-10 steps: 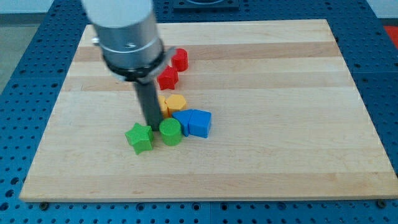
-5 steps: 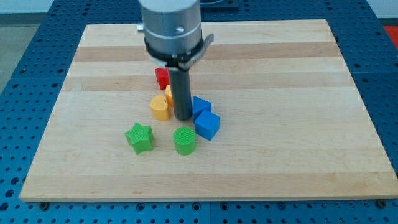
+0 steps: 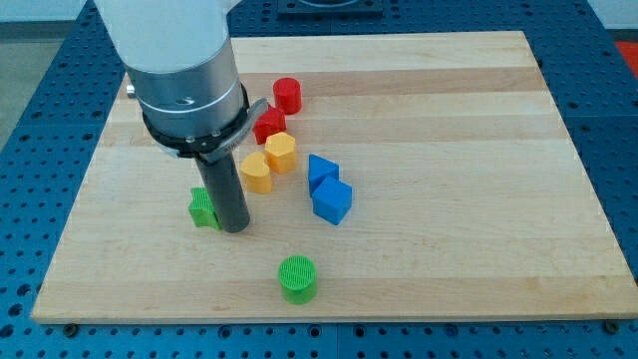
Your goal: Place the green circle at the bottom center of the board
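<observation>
Green ribbed circle block (image 3: 297, 278) sits alone near the view's bottom edge of the pale wooden board (image 3: 478, 179), a touch left of the middle line, so by my reading it is already about where the task wants it, or a small nudge to the view's right short of it. Nothing touches it; open wood lies all round.

Up the board, my tip (image 3: 235, 228) rests on the wood at the end of the dark rod, pressed right against the green star block (image 3: 203, 207), which peeks out on the rod's left side and is half hidden by it. Tip and green circle are well apart. No jaws or fingers exist on this rig, just the rod, so there is no grip state to tell.

Beyond the rod, 2 yellow blocks, the yellow one nearer the rod (image 3: 256, 173) and the yellow hexagon (image 3: 281, 152), touch each other. 2 blue blocks, the blue cube (image 3: 332, 200) and the blue block behind it (image 3: 321, 172), huddle together to their right. Red block (image 3: 268, 125) and red cylinder (image 3: 288, 95) sit further up, left as a loose cluster out of the circle's path.

No brand, label or writing is readable anywhere.
</observation>
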Controlling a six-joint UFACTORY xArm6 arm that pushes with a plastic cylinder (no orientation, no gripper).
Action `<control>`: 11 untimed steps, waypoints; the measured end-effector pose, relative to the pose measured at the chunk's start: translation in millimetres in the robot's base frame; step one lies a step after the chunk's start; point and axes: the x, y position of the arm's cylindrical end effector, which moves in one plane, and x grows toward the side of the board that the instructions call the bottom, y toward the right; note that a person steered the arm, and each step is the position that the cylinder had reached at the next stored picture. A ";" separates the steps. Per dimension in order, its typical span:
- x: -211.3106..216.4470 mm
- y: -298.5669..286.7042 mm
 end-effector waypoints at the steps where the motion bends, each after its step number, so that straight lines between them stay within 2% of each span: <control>1: 0.0 0.0; 2: 3.5 17.9; 3: -26.6 67.2; 4: -45.2 78.7; 7: -78.5 87.5; 9: -77.5 87.1; 11: -77.5 58.9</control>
